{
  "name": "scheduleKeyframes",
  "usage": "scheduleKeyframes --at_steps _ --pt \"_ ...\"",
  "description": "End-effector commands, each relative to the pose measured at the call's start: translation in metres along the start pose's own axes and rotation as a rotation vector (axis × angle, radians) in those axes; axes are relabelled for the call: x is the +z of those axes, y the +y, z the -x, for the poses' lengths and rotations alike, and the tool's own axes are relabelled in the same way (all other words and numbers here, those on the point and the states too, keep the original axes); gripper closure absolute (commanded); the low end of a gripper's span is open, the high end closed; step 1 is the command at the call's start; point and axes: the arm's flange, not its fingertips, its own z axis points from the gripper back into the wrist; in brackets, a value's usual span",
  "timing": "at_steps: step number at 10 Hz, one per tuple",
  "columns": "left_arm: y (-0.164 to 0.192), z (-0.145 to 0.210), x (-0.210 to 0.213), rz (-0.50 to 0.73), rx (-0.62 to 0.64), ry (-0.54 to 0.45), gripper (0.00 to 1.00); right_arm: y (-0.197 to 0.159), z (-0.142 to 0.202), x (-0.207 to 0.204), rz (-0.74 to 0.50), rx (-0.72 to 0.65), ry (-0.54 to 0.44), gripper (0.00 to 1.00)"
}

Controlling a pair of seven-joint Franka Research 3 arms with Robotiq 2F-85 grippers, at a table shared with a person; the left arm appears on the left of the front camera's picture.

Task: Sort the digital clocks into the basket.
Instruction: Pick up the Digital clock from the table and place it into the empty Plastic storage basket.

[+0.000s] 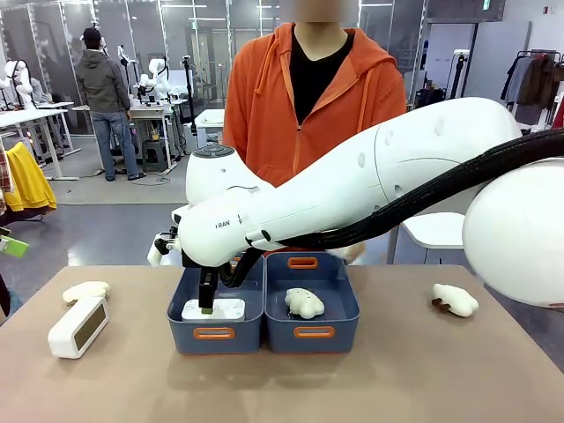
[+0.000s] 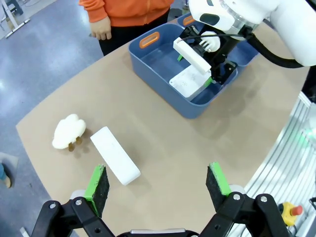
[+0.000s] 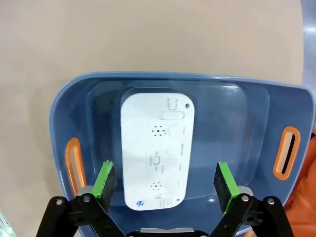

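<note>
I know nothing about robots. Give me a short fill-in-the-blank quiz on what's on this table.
1. The right gripper hovers with jaws ___ over a white rounded plastic clock lying in a blue rectangular plastic tub.
2. The second white clock sits on the tan table, on the robot's ___ side.
3. One cream plush toy lies in the neighbouring blue tub; ___ more lie on the table.
Missing words: open; left; two.

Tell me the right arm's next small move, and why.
Probably raise the right gripper straight up out of the basket: its jaws stand open, and the clock lies flat on the basket floor, ungripped. A second clock lies on the table.
</note>
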Motion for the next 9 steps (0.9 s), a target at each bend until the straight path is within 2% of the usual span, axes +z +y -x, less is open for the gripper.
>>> scheduleKeyframes --at_steps 1,2,3,9 --pt "0.001 0.000 -0.001 0.017 -0.009 -0.008 0.00 0.010 0.016 0.017 0.005 -0.050 -0.030 0.00" --pt "0.001 0.000 -0.001 0.017 -0.009 -0.008 0.00 0.017 0.033 0.032 -0.004 -0.043 -0.043 0.00" --pt "0.001 0.000 -0.001 0.017 -0.009 -0.008 0.00 -0.002 0.002 0.005 0.003 -0.009 -0.006 0.00" --pt "0.001 0.000 -0.001 0.017 -0.009 -0.008 0.00 -0.002 0.002 0.005 0.003 -0.009 -0.006 0.00"
